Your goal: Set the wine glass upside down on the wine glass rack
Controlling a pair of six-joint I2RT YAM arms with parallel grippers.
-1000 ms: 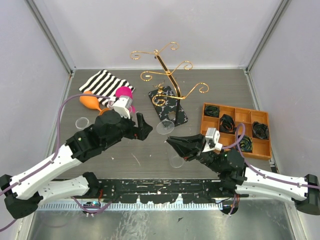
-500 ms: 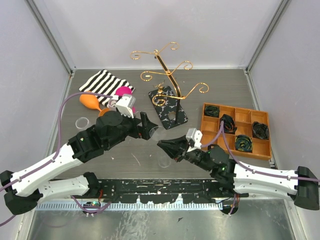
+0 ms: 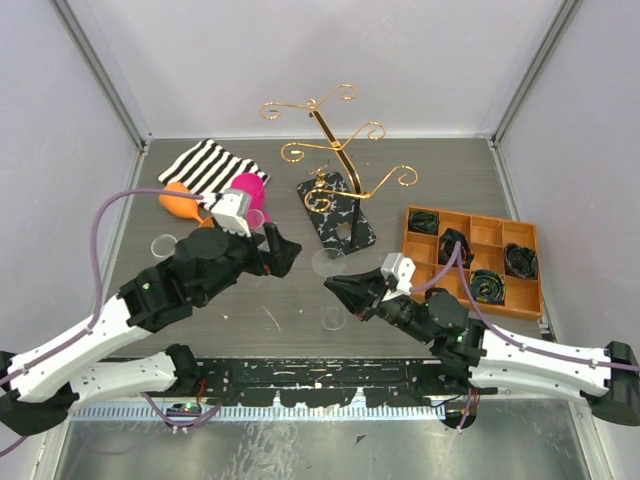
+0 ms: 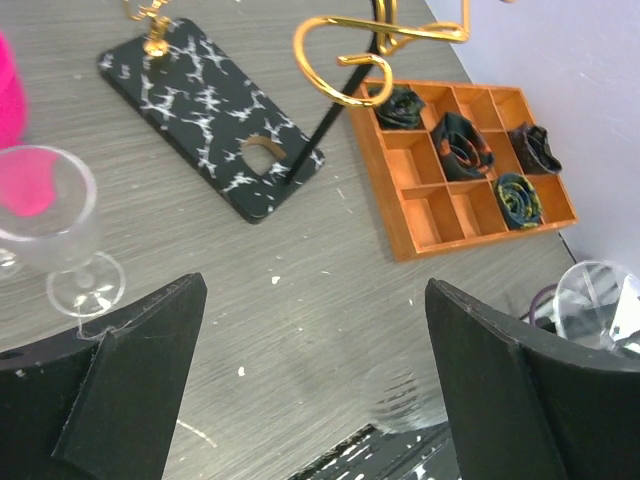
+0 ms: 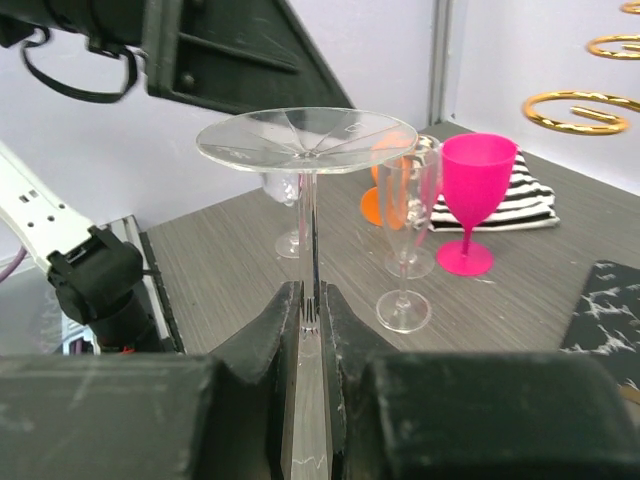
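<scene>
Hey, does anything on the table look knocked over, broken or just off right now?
Only the wine glass: it hangs upside down, foot up, its stem pinched in the right gripper. That fits the task. The other glasses stand upright, and nothing looks spilled or broken.

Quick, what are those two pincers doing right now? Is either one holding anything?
Left pincer: open, holding nothing.
Right pincer: closed on the stem of the clear wine glass, with the glass's foot up.

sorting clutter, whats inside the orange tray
Orange tray: four dark rolled items, each in its own compartment; the other compartments look bare. Nothing covers it in the left wrist view.
</scene>
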